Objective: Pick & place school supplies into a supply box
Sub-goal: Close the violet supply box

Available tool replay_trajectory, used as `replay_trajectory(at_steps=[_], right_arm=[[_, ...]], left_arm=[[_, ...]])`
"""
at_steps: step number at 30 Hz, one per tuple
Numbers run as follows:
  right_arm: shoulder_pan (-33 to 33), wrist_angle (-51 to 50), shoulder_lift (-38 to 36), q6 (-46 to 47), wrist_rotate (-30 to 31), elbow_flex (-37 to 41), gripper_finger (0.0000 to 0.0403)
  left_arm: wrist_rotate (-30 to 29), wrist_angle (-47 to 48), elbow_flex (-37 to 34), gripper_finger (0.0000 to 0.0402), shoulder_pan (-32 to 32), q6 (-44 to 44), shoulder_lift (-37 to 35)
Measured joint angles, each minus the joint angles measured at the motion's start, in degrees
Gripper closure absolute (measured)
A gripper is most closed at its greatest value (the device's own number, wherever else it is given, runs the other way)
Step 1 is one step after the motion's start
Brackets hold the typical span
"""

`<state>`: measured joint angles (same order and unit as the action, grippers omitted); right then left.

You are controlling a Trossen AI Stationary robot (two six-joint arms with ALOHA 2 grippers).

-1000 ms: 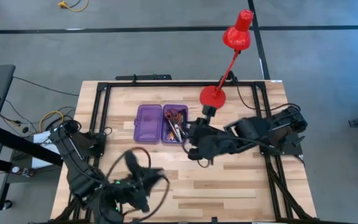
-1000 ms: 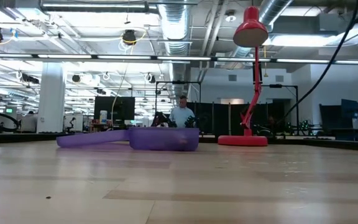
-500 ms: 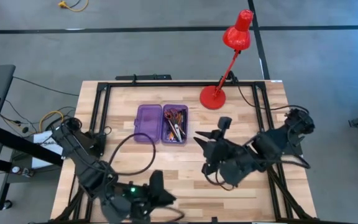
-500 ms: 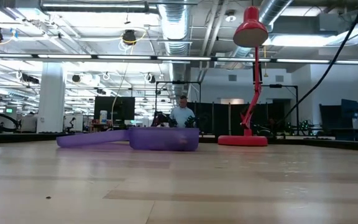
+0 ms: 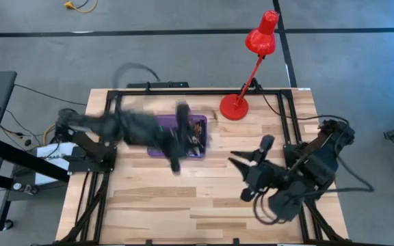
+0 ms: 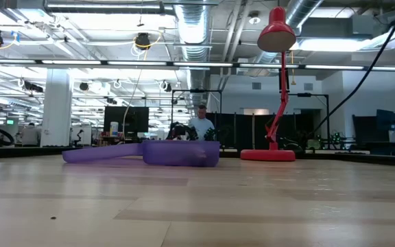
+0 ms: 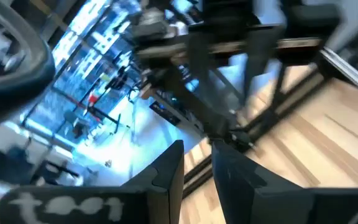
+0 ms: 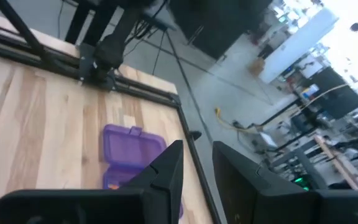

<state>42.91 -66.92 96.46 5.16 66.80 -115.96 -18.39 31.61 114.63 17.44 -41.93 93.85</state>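
Observation:
The purple supply box point(image 5: 161, 130) lies open on the table's far middle, and the low view shows its tray point(image 6: 181, 153) and flat lid. School supplies point(image 5: 198, 128) lie in its right half. My left arm is blurred, reaching over the box, with my left gripper point(image 5: 177, 162) above the box's near edge. In its wrist view the left gripper point(image 7: 197, 155) shows a narrow gap that holds nothing. My right gripper point(image 5: 237, 160) hangs to the right of the box, pointing toward it. Its fingers point(image 8: 197, 155) stand slightly apart with nothing between them, and the box point(image 8: 132, 149) lies ahead.
A red desk lamp point(image 5: 235, 106) stands on its round base at the far right of the box, its head point(image 6: 277, 34) high above. A black metal frame point(image 5: 204, 90) runs along the table's far and side edges. Bare wood lies toward the near edge.
My left arm has swung fast from the table's near edge up and toward the far edge, turning as it went, and now reaches over the box. My right gripper has drawn away from the box toward the table's right and near edges. The box has stayed put.

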Motion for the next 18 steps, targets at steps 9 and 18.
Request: replay_trajectory(at_steps=[9, 18], right_arm=[[-5.26, -11.56, -10.4, 4.36, -3.27, 0.0, 0.0321], [-19.64, -8.24, -20.85, -8.38, -31.06, 0.0, 0.0321]], left_arm=[[19.54, 13.57, -2.1, 0.0329, -21.77, 11.99, -11.77], [31.65, 13.67, -15.44, 0.0329, -38.07, 10.59, -22.17]])
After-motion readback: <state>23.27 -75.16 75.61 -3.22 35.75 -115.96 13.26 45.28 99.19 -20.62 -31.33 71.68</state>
